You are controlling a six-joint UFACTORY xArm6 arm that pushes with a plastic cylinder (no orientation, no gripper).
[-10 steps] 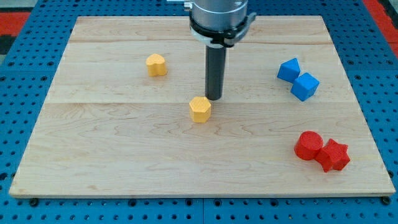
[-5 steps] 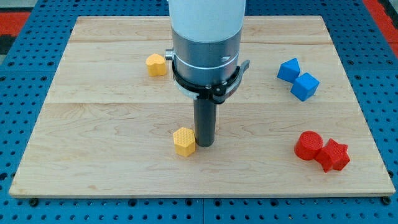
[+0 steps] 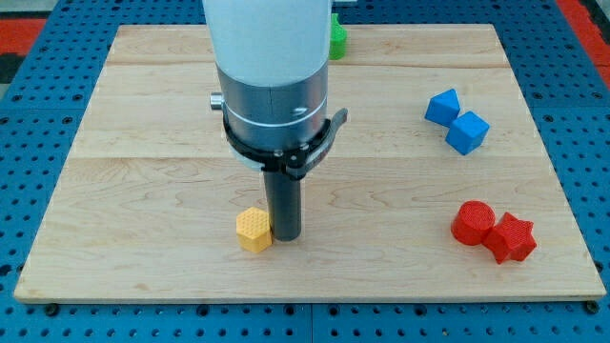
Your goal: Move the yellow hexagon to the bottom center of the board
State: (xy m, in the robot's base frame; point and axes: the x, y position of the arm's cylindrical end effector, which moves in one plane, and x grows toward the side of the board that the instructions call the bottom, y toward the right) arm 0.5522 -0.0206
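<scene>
The yellow hexagon [image 3: 254, 229] lies on the wooden board [image 3: 143, 191] near its bottom edge, a little left of centre. My tip [image 3: 285, 234] stands right beside the hexagon, on its right, touching or nearly touching it. The arm's grey and white body rises above the tip and hides the board's upper middle.
Two blue blocks [image 3: 457, 120] sit together at the right. A red cylinder [image 3: 473, 222] and a red star [image 3: 511, 237] sit together at the bottom right. A green block [image 3: 337, 38] peeks out behind the arm at the top. The other yellow block is hidden by the arm.
My tip has moved down and to the left, and the yellow hexagon has slid with it toward the bottom left. The arm now hides the second yellow block and uncovers a green block.
</scene>
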